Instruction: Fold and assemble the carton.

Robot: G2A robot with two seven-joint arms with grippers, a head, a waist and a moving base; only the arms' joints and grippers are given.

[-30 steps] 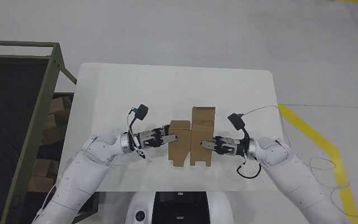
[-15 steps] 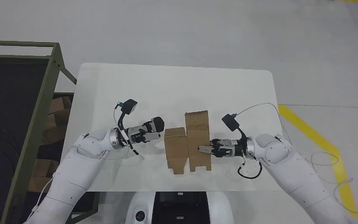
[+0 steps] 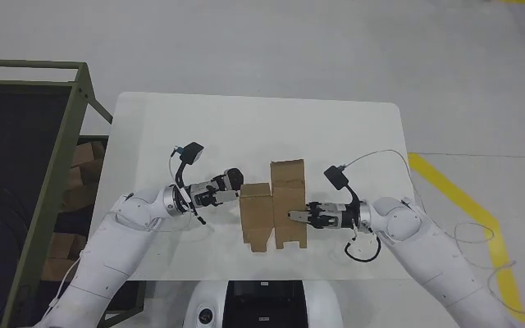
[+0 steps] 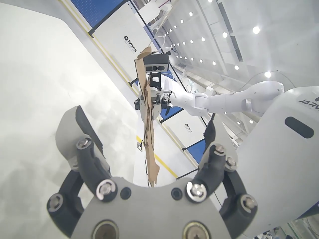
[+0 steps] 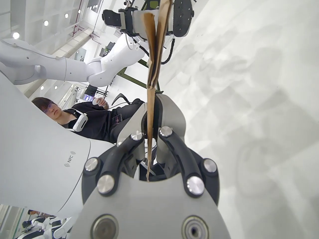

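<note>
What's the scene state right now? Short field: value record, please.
item: flattened brown cardboard carton, mid-table, not yet opened out
right gripper: shut on one edge of the carton
left gripper: open, close to the carton's opposite edge, not closed on it
surface: white table

White table [image 3: 164, 115], green cart [image 3: 41, 63], yellow floor tape [image 3: 451, 186]

Left gripper [image 4: 143, 125] with fingers spread wide, gripping nothing. Flattened carton [image 4: 149, 150] seen edge-on, just ahead, in line with the gap. Right gripper [image 4: 149, 101] at the carton's far part. White table [image 4: 37, 75] alongside.
</note>
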